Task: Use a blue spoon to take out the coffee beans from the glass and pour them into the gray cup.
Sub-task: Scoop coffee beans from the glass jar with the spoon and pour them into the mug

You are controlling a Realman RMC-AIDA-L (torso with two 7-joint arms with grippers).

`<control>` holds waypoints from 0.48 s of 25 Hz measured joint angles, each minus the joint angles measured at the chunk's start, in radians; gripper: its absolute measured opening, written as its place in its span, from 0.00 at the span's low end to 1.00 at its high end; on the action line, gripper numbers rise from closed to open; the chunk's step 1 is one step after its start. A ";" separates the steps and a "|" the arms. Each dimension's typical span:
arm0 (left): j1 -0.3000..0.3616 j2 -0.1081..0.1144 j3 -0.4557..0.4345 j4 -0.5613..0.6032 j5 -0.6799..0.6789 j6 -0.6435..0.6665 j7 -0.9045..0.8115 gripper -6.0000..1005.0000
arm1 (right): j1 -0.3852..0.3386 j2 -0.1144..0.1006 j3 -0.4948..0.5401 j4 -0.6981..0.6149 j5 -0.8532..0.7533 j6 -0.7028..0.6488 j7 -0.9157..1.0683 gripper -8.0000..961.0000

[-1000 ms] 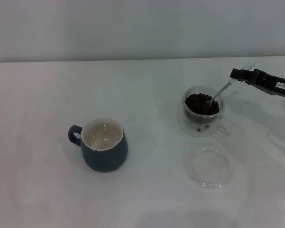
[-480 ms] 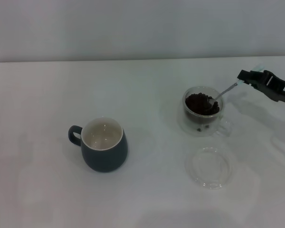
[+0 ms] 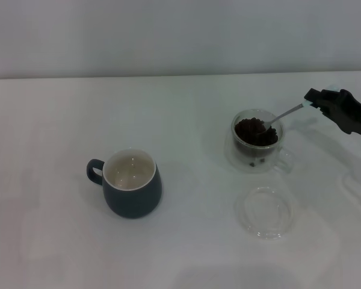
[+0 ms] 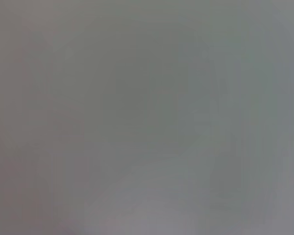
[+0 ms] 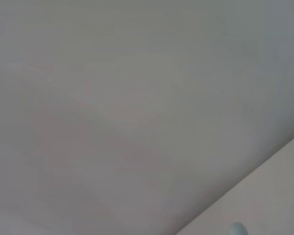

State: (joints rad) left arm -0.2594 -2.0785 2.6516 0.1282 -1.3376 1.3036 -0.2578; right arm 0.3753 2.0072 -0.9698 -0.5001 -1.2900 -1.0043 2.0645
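Observation:
In the head view the clear glass stands right of centre, holding a heap of dark coffee beans. The blue spoon slants down into it, its metal bowl among the beans at the glass's right side. My right gripper is shut on the spoon's handle, just right of and above the glass. The gray cup stands at centre left, its handle pointing left and its cream inside showing no beans. A pale tip of the spoon shows in the right wrist view. The left gripper is out of view.
A flat clear round dish lies on the white table just in front of the glass. A grey wall runs behind the table's far edge. The left wrist view shows only a blank grey surface.
My right gripper has drawn back to the right, lowering the spoon's slant. The spoon's bowl stays in the beans. The glass and gray cup have not moved.

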 joint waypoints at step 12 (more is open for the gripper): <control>-0.002 0.000 -0.004 -0.002 -0.001 -0.001 0.000 0.76 | -0.013 -0.002 0.137 0.079 0.031 -0.139 -0.035 0.15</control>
State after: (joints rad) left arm -0.2609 -2.0785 2.6476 0.1258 -1.3388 1.3023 -0.2578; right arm 0.3627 2.0050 -0.8330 -0.4211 -1.2594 -1.1429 2.0294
